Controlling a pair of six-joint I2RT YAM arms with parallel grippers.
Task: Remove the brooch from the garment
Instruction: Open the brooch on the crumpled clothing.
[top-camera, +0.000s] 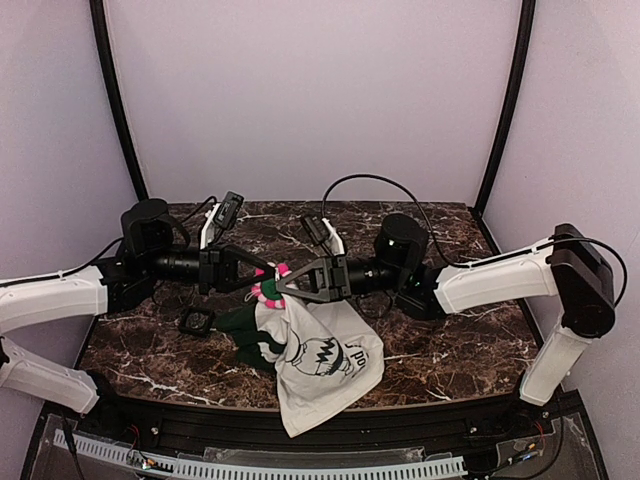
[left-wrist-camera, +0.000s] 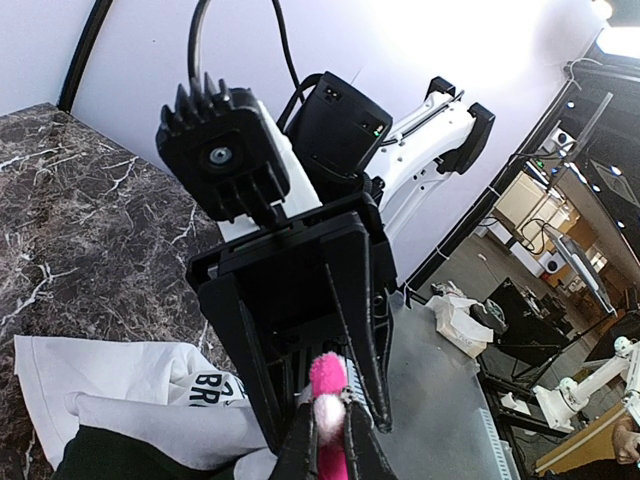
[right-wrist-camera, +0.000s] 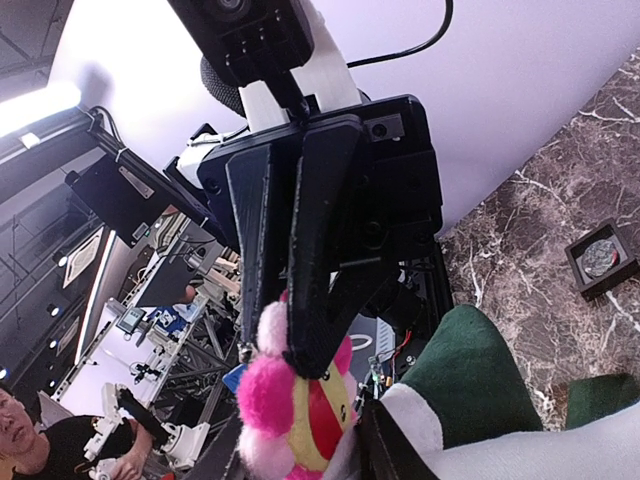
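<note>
Left pincer (left-wrist-camera: 328, 445) clenched on fuzzy pink brooch (right-wrist-camera: 290, 400), held up over the veined marble bench (top-camera: 440, 340) middle. I can't tell the right pincer (top-camera: 283, 287) grip, tips at the cloth. Limp white garment (top-camera: 325, 360) hangs, hem past front edge.

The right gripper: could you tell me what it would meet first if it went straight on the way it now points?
Probably the brooch, pinched by the left gripper facing it tip to tip; exact depth is unclear.

Your table (top-camera: 450, 340) looks like glossy dark marble with white veins. The shirt (top-camera: 322, 372) is soft matt cloth. The brooch (right-wrist-camera: 282, 402) is fuzzy pink plush.
</note>
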